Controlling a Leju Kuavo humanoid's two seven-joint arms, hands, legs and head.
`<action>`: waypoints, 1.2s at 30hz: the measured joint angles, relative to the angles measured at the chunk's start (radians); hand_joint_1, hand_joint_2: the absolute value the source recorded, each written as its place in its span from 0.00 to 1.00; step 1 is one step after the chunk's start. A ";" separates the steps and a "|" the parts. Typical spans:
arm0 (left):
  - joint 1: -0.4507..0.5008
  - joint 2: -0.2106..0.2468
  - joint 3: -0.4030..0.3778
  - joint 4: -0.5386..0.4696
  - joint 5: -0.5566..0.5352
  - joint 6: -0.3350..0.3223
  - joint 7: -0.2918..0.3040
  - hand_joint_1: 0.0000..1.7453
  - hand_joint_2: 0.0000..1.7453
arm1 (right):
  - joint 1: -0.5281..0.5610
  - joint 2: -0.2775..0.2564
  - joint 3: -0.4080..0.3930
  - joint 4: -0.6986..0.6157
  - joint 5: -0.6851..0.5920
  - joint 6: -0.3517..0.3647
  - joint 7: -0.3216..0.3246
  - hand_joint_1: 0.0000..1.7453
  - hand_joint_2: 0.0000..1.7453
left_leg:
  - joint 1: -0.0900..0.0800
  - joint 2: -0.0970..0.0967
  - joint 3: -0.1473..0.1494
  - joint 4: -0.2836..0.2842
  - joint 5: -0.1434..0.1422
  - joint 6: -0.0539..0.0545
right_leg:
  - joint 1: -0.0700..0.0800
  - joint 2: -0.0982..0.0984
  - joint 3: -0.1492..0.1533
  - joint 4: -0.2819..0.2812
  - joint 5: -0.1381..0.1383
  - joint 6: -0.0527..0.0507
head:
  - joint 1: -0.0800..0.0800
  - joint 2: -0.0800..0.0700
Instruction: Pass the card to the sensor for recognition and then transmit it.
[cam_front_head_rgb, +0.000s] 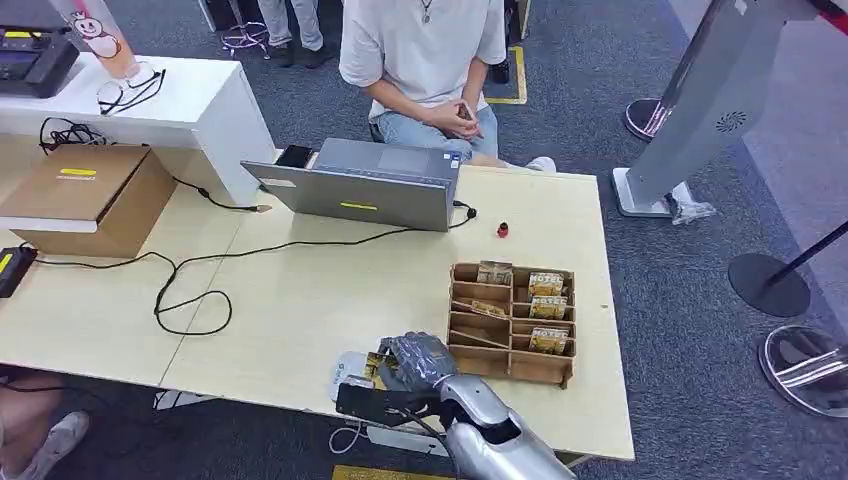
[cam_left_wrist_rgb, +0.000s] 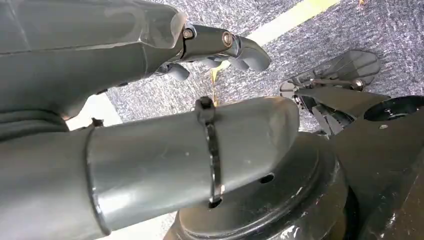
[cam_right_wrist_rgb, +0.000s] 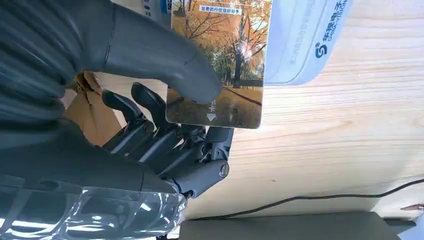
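head view is showing the right hand (cam_front_head_rgb: 418, 360) reaching over the near edge of the light wooden table (cam_front_head_rgb: 300, 300), sitting just left of the cardboard organiser (cam_front_head_rgb: 512, 322) whose compartments are holding small packs; under the hand a white sensor (cam_front_head_rgb: 350, 372) is lying flat on the table, partly covered by the fingers; a grey laptop (cam_front_head_rgb: 360, 185) is standing open at the far side with its back to the robot, a black cable (cam_front_head_rgb: 190, 290) is looping across the tabletop, a small red object (cam_front_head_rgb: 503, 231) is lying near the laptop's right corner, and a cardboard box (cam_front_head_rgb: 85, 195) is resting at the far left; a person (cam_front_head_rgb: 425, 60) in a pale shirt is sitting behind the laptop with hands together in the lap; right wrist view is showing the hand pinching the card (cam_right_wrist_rgb: 220, 65), printed with autumn trees, the thumb (cam_right_wrist_rgb: 165, 55) pressing on its face and the darker fingers (cam_right_wrist_rgb: 150, 125) curling beneath it; the card is lying partly over the white and blue sensor (cam_right_wrist_rgb: 305, 40), its other end reaching out above the bare wood; whether card and sensor are touching i cannot tell; left wrist view is showing the left hand (cam_left_wrist_rgb: 220, 47) hanging over grey carpet (cam_left_wrist_rgb: 310, 40) with a yellow line (cam_left_wrist_rgb: 290, 17), fingers loosely bent and apart, holding nothing.
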 joint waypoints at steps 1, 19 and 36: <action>0.000 0.000 0.000 0.000 0.000 0.000 0.000 0.00 0.00 | 0.000 0.000 0.000 0.001 0.001 -0.001 0.000 1.00 1.00 | 0.000 0.000 0.000 0.000 0.000 0.000 | 0.000 0.000 0.000 0.000 0.000 0.000 | 0.000 0.000; 0.000 0.000 -0.016 0.000 0.005 0.000 0.002 0.00 0.00 | 0.000 0.002 0.000 0.010 0.015 -0.011 -0.003 1.00 1.00 | 0.000 0.000 0.000 0.000 0.000 0.000 | 0.000 0.000 0.000 0.000 0.000 0.000 | 0.000 0.000; 0.000 0.000 -0.019 0.000 0.007 0.000 0.002 0.00 0.00 | 0.000 0.002 0.000 0.024 0.018 -0.018 -0.003 1.00 1.00 | 0.000 0.000 0.000 0.000 0.000 0.000 | 0.000 0.000 0.000 0.000 0.000 0.000 | 0.000 0.000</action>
